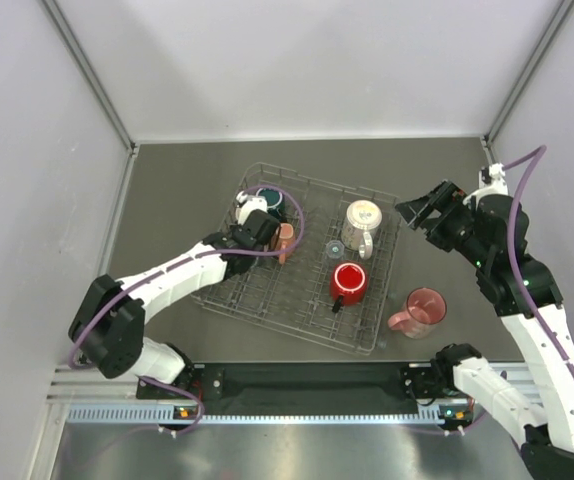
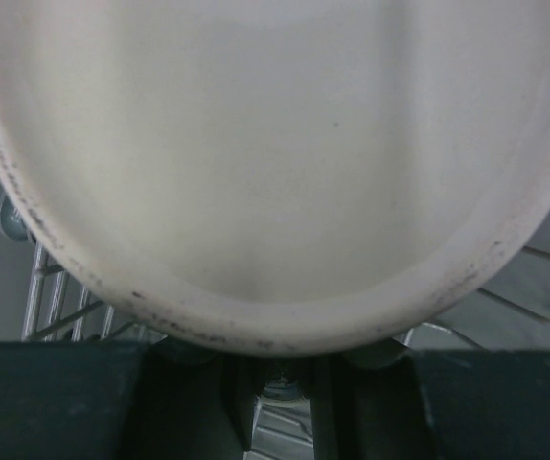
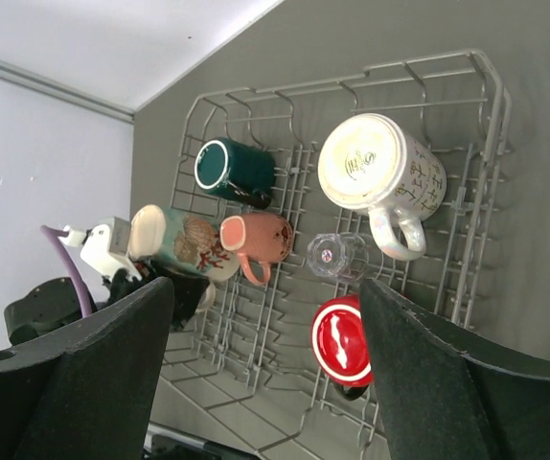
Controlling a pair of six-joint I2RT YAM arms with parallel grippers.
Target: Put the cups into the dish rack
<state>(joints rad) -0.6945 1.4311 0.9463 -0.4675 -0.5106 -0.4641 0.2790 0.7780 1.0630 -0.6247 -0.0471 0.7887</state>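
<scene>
Filling the middle of the dark table (image 1: 167, 200), the dish rack (image 1: 267, 297) sits skewed. Bare tabletop runs along its far and left sides up to the pale walls. The near-left part of the rack is bare wire.

The right gripper (image 1: 409, 208) hangs just off the rack's far right corner, its fingers spread wide and touching nothing. The left gripper (image 1: 270, 236) reaches into the rack's far left part. Its fingers are set narrow on a patterned mug (image 3: 187, 246), and one dark finger lies along the mug's side. The mug's cream base fills the left wrist view, so the fingertips are hidden there.

The cream mug (image 1: 363, 222) stands base up at the far right of the rack. Dark script runs down its side, too small to read. The pink mug (image 1: 422, 308) stands on the table outside the rack, near its near right corner. The red mug (image 1: 348, 283) sits base up, near of the cream one. The teal mug (image 1: 272, 200) is base up in the far left corner. The salmon mug (image 1: 285, 242) is just beside the patterned one, and the clear glass (image 1: 334, 246) sits between it and the cream mug.
</scene>
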